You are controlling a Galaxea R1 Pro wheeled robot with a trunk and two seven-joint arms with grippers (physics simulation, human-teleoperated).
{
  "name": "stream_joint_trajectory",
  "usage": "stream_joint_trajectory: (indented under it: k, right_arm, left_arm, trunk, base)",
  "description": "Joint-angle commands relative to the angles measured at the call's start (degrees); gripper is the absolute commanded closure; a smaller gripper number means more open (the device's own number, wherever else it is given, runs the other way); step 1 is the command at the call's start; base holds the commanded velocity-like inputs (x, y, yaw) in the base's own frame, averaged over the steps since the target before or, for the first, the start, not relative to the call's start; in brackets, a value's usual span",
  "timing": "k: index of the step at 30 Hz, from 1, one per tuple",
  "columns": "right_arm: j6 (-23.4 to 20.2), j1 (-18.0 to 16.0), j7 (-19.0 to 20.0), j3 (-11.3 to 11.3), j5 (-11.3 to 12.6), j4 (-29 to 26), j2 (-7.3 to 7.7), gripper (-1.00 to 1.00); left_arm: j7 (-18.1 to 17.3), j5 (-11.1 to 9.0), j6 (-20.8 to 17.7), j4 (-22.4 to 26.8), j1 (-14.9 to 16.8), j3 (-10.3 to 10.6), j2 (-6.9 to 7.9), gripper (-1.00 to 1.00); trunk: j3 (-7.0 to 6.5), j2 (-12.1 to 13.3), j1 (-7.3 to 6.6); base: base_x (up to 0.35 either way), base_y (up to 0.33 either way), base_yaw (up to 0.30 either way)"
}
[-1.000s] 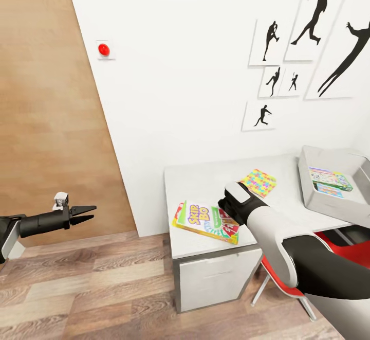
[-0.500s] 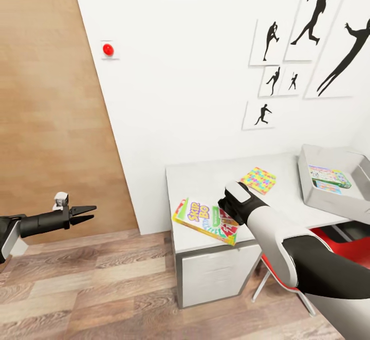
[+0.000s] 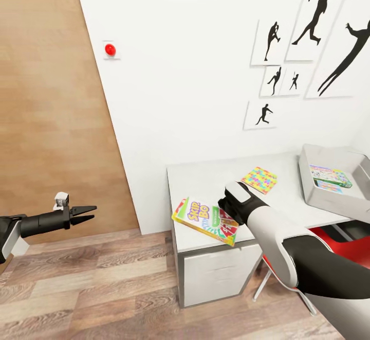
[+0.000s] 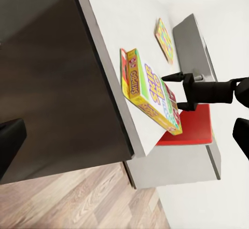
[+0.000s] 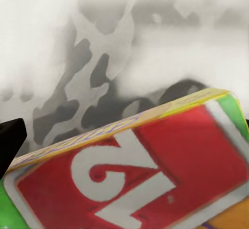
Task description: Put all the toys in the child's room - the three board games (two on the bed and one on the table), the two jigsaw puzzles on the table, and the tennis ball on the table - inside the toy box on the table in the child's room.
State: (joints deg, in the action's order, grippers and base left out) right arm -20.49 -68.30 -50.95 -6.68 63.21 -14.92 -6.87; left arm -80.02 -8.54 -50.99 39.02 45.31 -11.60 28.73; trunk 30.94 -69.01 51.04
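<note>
The Skip-Bo board game point(image 3: 207, 220) is tilted above the near-left corner of the table point(image 3: 216, 178), its long axis running from 10 to 4 o'clock in the head view, with its 4 o'clock end at the right gripper point(image 4: 179, 91), whose fingers close on that end in the left wrist view. The jigsaw puzzle point(image 3: 259, 180) lies flat at 1 o'clock from the box, and the toy box point(image 3: 313, 196) stands at 3 o'clock by the table's right end, with bare tabletop between them. The left gripper point(image 3: 87, 213) hangs over the wood floor point(image 3: 92, 288) at 9 o'clock, well apart from the table, its jaws wide open and holding nothing.

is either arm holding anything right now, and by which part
The right end effector grips the Skip-Bo box at its red-card end, lifted and tilted. The left end effector holds nothing.
</note>
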Motion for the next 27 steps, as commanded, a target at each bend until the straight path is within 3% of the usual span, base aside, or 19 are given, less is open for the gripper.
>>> stream_joint_trajectory:
  k: [1,27]
  right_arm:
    - [-0.51,0.01,-0.29,0.44,0.95,1.12,0.02,-1.00]
    - [-0.51,0.01,-0.29,0.45,0.95,1.99,0.02,-1.00]
  left_arm:
    - [-0.14,-0.08,-0.60,0.00,0.04,0.00,0.01,-1.00]
    - [-0.14,-0.08,-0.61,0.00,0.04,0.00,0.01,-1.00]
  trunk:
    - [0.07,-0.03,0.00]
    - [0.07,-0.03,0.00]
  base:
    - [-0.014,0.002,0.000]
    - [-0.008,0.058,0.000]
